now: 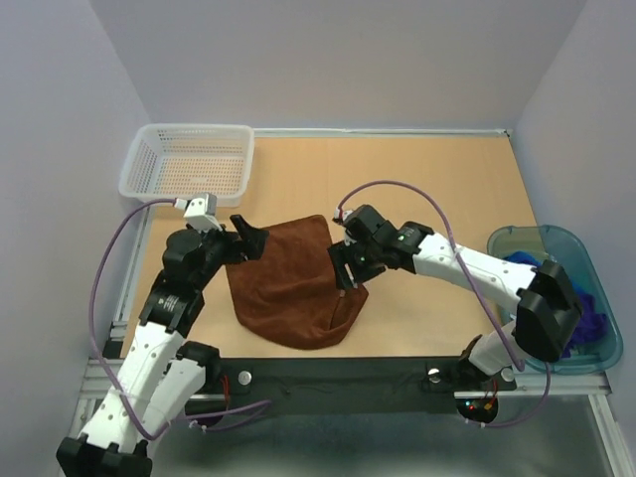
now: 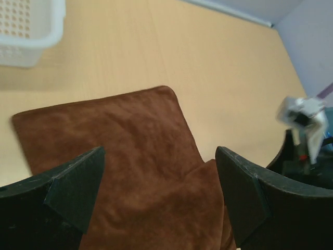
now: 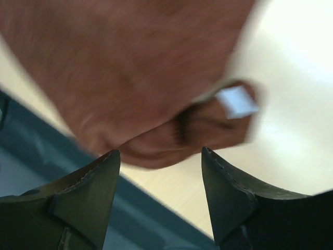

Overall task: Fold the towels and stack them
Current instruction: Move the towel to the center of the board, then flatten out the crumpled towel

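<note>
**A:** The left gripper (image 2: 161, 174) hangs with its jaws spread wide above the rust-brown towel (image 1: 293, 288). The right gripper (image 3: 160, 159) gapes too, over that towel's rumpled right edge.

**B:** The towel lies mid-table (image 1: 427, 179), between the arms.

**A:** At the right edge, the teal bin (image 1: 542, 231) holds the bright blue towel (image 1: 522, 260) and the dark purple towel (image 1: 592, 316), bunched together. The white basket (image 1: 184, 129) sits far left.

**B:** There's a small white label (image 3: 237, 101) on the brown cloth, too blurred to read.
</note>
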You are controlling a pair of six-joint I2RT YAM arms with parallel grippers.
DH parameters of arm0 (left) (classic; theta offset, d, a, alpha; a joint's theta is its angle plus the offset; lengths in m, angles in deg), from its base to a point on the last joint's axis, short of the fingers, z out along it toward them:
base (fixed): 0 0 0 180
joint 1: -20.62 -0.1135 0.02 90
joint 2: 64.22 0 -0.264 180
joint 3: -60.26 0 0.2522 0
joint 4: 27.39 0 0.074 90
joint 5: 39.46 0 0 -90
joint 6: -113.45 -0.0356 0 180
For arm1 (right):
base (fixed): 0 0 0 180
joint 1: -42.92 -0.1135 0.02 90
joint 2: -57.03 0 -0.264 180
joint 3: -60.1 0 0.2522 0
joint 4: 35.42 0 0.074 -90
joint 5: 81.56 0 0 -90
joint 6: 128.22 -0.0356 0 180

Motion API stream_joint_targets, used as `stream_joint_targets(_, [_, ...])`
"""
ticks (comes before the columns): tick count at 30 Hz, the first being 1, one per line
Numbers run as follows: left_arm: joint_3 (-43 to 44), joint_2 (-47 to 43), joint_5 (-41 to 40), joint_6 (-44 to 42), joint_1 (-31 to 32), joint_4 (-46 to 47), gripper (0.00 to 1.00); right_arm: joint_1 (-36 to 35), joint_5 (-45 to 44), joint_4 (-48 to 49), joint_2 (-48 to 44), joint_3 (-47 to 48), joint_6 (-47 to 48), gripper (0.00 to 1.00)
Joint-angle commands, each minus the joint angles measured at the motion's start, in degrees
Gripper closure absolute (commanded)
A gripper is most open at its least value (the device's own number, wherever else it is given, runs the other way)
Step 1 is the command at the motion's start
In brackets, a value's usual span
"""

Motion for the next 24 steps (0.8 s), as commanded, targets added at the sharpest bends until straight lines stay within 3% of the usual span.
stream_joint_targets(1, [2.52,5.86,3.62,2.52,0.34,-1.4,0.01,2.48,-12.34,1.86,-4.04,5.9,5.27,0.31])
stream_joint_targets(7, [5.06,15.97,-2.7,1.56,0.43,-3.06,0.01,9.61,-11.69,5.7,5.18,12.32,14.13,0.39])
stream_joint_targets(13, [6.31,21.26,-19.47,6.2,0.43,-8.34,0.01,9.62,-2.12,12.66,19.13,21.35,21.19,0.45])
stream_joint_targets(17, [3.32,21.44,-20.39,8.58,0.34,-7.21,0.01,9.62,2.63,13.37,28.19,29.28,23.47,0.51])
stream_joint_targets(24, [-1.08,22.76,-18.53,10.52,0.34,-4.74,0.01,5.84,2.83,15.3,34.8,34.46,25.23,0.49])
